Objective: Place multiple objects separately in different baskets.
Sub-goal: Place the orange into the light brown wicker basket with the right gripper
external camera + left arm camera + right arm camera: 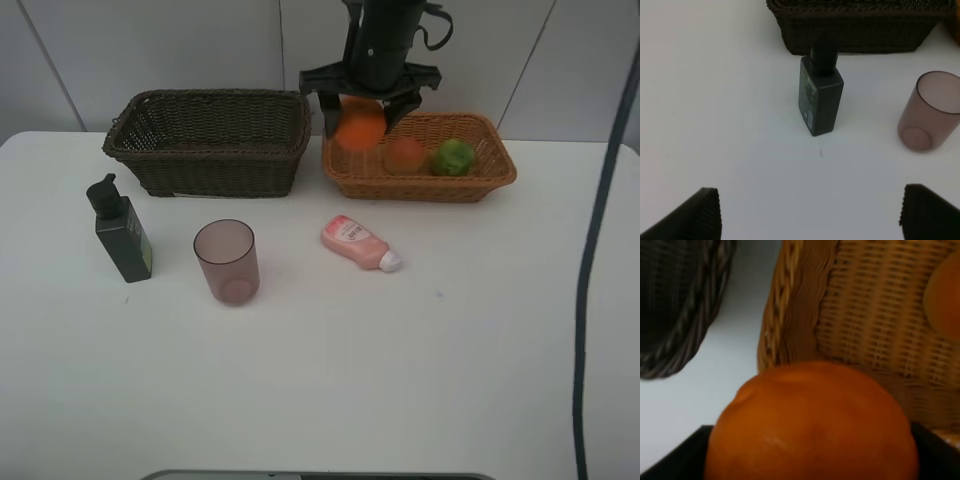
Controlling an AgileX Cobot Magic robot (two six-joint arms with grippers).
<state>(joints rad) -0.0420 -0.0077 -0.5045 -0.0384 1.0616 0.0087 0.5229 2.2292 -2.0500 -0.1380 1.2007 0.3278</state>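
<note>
Orange (360, 128): clamped in right gripper (362, 120), jaws part closed on its sides, over left end of light basket (420, 186), close by that basket's rim. Held clear of basket floor. Round, smooth, slightly dimpled skin, no clear long axis; fills lower middle of right wrist view.

Inside same basket: peach (405, 155) near middle, green fruit (453, 157) just beside it toward the right, both well apart from the rim walls. Peach closest to orange, narrow gap between them.

Dark basket (210, 160) to the left of light basket, strip of white table (400, 380) between them. Both woven wicker, rectangular, long axes running left to right in exterior view; dark one deeper, light one shallow with flared walls.

Nearer the camera on table: pump bottle (122, 232) upright in front of dark basket's left end, square dark body, pump head turned leftward. Cup (227, 260) upright beside it to the right, translucent mauve, mouth up, apart from bottle. Tube (358, 243) lying flat in front of light basket's left end, pink with white cap, long axis diagonal, cap pointing near-right.

Left gripper (815, 215) well above table, jaws spread wide, holding nothing, facing bottle with cup off to one side. Seen in left wrist view only.

Dark cable (600, 250) running down right edge of exterior view.
</note>
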